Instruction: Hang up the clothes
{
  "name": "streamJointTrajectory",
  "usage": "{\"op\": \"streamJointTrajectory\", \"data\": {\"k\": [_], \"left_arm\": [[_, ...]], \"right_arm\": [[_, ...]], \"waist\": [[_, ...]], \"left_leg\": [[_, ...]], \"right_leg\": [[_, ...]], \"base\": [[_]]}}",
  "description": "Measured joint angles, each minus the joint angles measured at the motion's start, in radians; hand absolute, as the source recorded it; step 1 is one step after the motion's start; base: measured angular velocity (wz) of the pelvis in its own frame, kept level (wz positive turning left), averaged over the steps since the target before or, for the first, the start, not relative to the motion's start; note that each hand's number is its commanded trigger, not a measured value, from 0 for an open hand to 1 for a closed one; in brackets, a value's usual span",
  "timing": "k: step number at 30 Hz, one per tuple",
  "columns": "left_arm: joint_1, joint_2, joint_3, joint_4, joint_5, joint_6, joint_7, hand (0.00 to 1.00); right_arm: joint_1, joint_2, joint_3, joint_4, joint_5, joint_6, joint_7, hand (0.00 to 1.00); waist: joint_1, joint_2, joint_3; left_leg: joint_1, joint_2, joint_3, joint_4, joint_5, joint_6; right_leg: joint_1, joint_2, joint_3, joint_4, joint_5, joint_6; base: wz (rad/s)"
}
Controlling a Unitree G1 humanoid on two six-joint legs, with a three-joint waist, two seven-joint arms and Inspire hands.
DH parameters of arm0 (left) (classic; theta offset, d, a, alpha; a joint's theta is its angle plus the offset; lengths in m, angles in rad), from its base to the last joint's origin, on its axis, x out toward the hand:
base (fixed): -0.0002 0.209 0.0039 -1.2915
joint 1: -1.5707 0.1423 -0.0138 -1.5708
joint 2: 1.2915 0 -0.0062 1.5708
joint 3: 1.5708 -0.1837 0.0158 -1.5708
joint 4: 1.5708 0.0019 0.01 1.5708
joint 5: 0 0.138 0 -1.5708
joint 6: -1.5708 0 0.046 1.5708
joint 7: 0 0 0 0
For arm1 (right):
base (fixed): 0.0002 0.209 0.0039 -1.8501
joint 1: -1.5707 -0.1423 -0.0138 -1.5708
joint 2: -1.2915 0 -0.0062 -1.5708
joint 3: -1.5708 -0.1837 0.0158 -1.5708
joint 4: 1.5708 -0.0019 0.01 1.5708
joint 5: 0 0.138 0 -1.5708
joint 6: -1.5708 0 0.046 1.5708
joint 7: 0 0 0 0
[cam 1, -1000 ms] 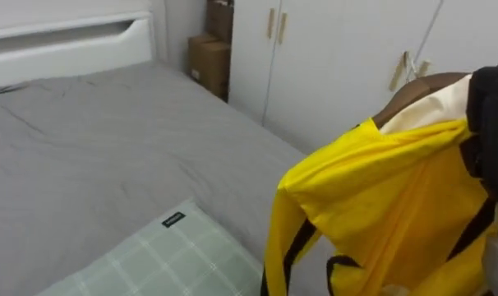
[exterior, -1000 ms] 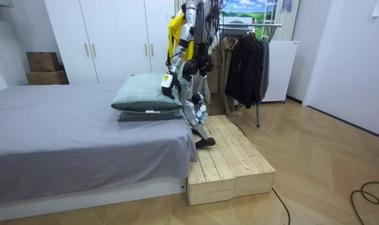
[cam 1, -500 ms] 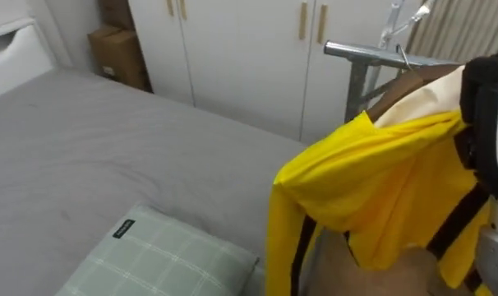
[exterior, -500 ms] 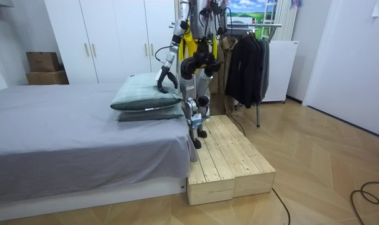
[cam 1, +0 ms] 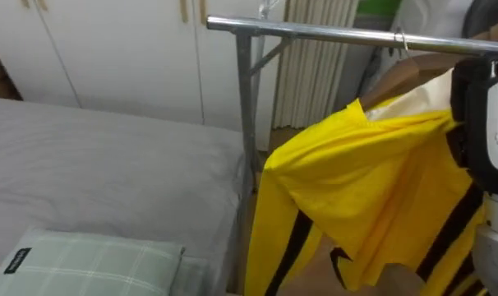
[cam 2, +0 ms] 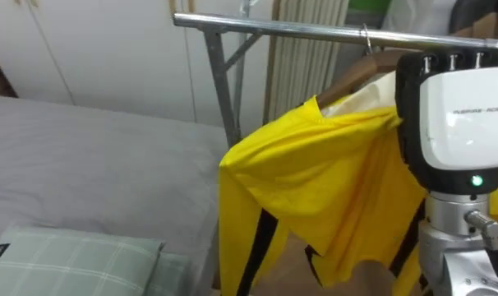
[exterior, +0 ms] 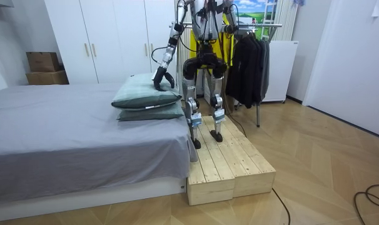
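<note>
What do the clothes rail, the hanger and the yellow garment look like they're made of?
The clothes rail looks like metal tube, silvery grey with a soft sheen. The hanger seems to be wood, brown and smooth, with a thin wire hook. The yellow garment is thin cloth, possibly synthetic: it drapes in soft folds with a slight sheen, and has black stripes.

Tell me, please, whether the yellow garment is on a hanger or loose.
On a hanger: the yellow garment drapes from a brown hanger whose hook reaches the metal rail; whether it is hooked over, cannot tell.
</note>
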Motion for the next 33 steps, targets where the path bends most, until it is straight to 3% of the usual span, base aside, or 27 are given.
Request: {"op": "streamJointTrajectory", "data": {"k": [5,11,17,33], "left_arm": [[0.000,0.005,0.040,0.000,0.048,0.004,0.001,0.00],[0.003,0.002,0.042,0.000,0.079,0.024,0.002,0.00],[0.009,0.006,0.040,0.000,0.081,0.026,0.010,0.00],[0.022,0.010,0.040,0.000,0.090,0.026,0.008,0.00]], "right_arm": [[-0.003,0.006,0.003,-0.005,0.005,0.008,0.003,1.00],[-0.004,0.009,0.003,-0.012,0.012,0.021,0.003,1.00],[-0.009,0.009,0.000,-0.012,0.018,0.014,-0.001,1.00],[-0.038,0.021,0.000,-0.013,0.016,0.009,-0.016,1.00]], "waist": [[0.002,0.000,0.0000],[0.010,-0.006,0.0020],[0.010,-0.023,0.0004],[0.020,-0.026,-0.0005]], "left_leg": [[0.003,0.026,0.001,-0.001,0.001,-0.023],[0.024,0.027,-0.014,-0.016,0.001,-0.032],[0.036,0.027,-0.018,-0.029,0.002,-0.034],[0.052,0.025,-0.031,-0.035,0.004,-0.035]], "right_leg": [[0.011,0.032,0.017,-0.026,0.011,-0.011],[0.014,0.055,0.053,-0.028,0.015,-0.023],[0.029,0.055,0.048,-0.044,0.017,-0.026],[0.052,0.055,0.041,-0.059,0.017,-0.025]], "base": [[-0.07],[-0.19],[-0.01],[0.01]]}}
